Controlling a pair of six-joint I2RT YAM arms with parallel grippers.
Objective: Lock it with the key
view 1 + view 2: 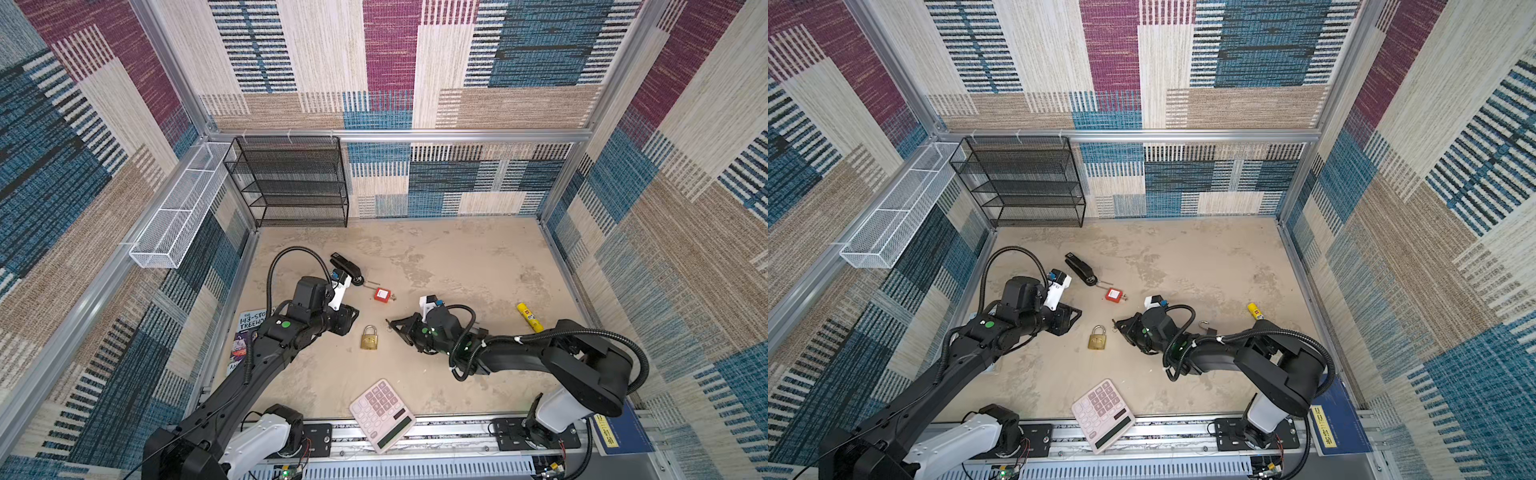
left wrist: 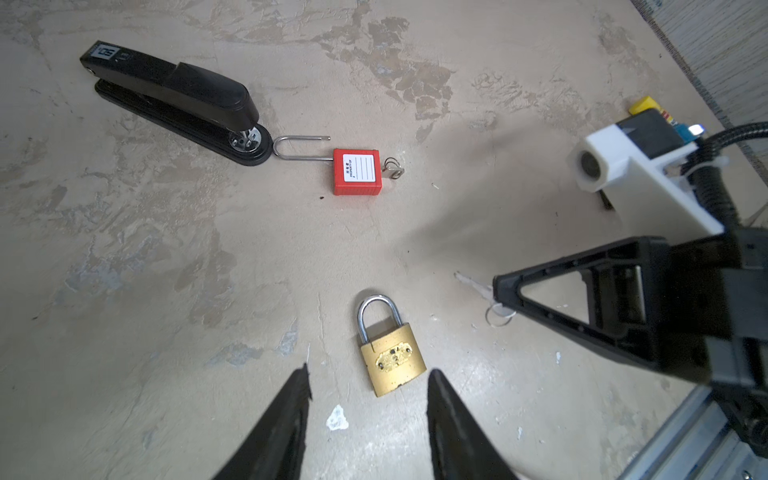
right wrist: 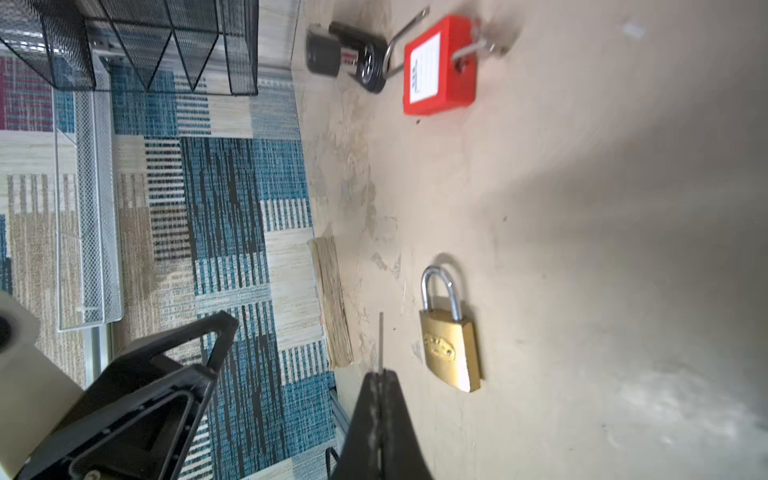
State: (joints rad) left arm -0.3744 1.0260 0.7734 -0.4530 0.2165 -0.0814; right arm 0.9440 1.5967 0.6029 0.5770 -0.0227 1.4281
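A brass padlock (image 1: 369,337) (image 1: 1097,337) lies flat near the middle of the table, and both legs of its steel shackle meet the body (image 2: 392,359) (image 3: 451,345). My right gripper (image 1: 388,322) (image 3: 380,374) hovers just right of it, shut on the key. The key's thin blade (image 3: 381,340) (image 2: 471,283) sticks out past the tips, and its ring hangs below. My left gripper (image 1: 352,318) (image 2: 369,374) hangs open just left of the padlock, holding nothing and touching nothing.
A red padlock (image 1: 382,295) with an open shackle and its own key lies behind, touching a black stapler (image 1: 347,266). A pink calculator (image 1: 382,413) sits at the front edge, a yellow tube (image 1: 530,318) at right, a book (image 1: 249,332) under the left arm, mesh shelves (image 1: 291,183) at the back left.
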